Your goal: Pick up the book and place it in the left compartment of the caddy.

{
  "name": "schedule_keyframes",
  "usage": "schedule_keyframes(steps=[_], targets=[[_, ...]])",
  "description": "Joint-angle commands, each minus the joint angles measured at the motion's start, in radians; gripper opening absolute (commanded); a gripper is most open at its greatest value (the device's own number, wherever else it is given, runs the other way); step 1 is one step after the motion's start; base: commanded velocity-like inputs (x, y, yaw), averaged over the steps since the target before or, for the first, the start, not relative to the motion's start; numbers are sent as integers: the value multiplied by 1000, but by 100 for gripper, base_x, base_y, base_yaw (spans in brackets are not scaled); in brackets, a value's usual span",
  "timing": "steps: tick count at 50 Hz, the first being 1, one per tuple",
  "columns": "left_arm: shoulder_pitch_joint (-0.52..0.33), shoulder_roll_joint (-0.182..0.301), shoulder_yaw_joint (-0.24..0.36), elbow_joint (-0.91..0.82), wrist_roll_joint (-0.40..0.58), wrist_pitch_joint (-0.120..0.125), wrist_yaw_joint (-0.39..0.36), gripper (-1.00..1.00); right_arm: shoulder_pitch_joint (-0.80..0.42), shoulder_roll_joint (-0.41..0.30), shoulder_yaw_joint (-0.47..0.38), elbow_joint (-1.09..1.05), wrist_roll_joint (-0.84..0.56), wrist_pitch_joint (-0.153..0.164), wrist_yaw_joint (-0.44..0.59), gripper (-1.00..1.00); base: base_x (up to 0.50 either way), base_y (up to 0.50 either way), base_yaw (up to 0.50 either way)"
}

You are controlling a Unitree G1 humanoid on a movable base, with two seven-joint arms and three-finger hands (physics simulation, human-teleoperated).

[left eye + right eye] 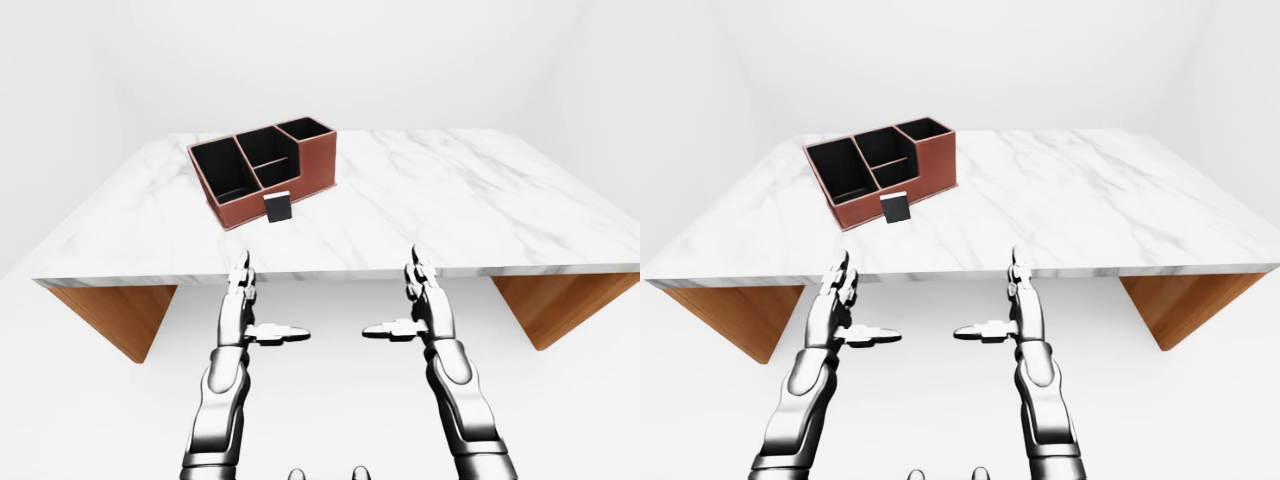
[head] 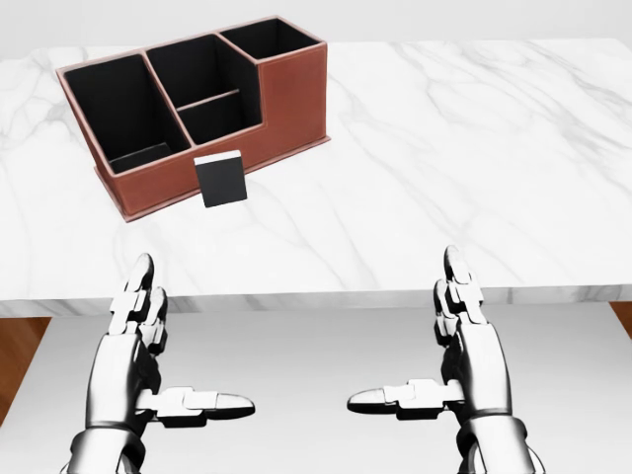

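Fingers [image 2: 145,286] of both hands were spread, empty, short of the white marble tabletop [image 2: 444,148]; small black book [image 2: 220,179] stood untouched against the brown leather caddy [image 2: 286,99].

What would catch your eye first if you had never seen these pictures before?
The brown caddy with black compartments stands out at the upper left of the head view on the white marble table. A small black book stands upright just below its wall. At the bottom, the left hand and right hand hang open off the table's near edge.
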Motion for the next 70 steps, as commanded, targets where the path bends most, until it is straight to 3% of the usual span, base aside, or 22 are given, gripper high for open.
schedule_keyframes(steps=[1, 6, 12, 13, 14, 23, 28, 38, 70], targets=[[0, 9, 18, 7, -10, -5, -23, 100, -5, -13, -26, 2, 12, 2, 23, 100, 0, 0, 0], [0, 9, 23, -3, -17, 4, -27, 100, -1, -14, -29, -19, 12, 16, 26, 100, 0, 0, 0], [-37, 19, 38, -33, -27, 67, -26, 100, -29, -20, -36, -84, 13, 89, 25, 100, 0, 0, 0], [-38, 19, 38, -34, -27, 68, -26, 100, -30, -20, -37, -85, 13, 89, 25, 100, 0, 0, 0], [-55, 24, 44, -43, -30, 89, -26, 100, -47, -27, -37, -104, 4, 89, 25, 100, 0, 0, 0], [-190, 62, 83, -119, -43, 89, -11, 100, -166, -42, -63, -241, 27, 89, 19, 100, 0, 0, 0], [-230, 70, 89, -163, -54, 89, -2, 100, -151, -42, -53, -277, 35, 89, 31, 100, 0, 0, 0], [-188, 51, 70, -231, -53, 89, 4, 100, -115, -36, -55, -307, 55, 89, 52, 100, 6, 21, 0], [-189, 51, 72, -245, -60, 89, 8, 100, -103, -33, -53, -329, 56, 89, 58, 100, 22, 50, 0]])
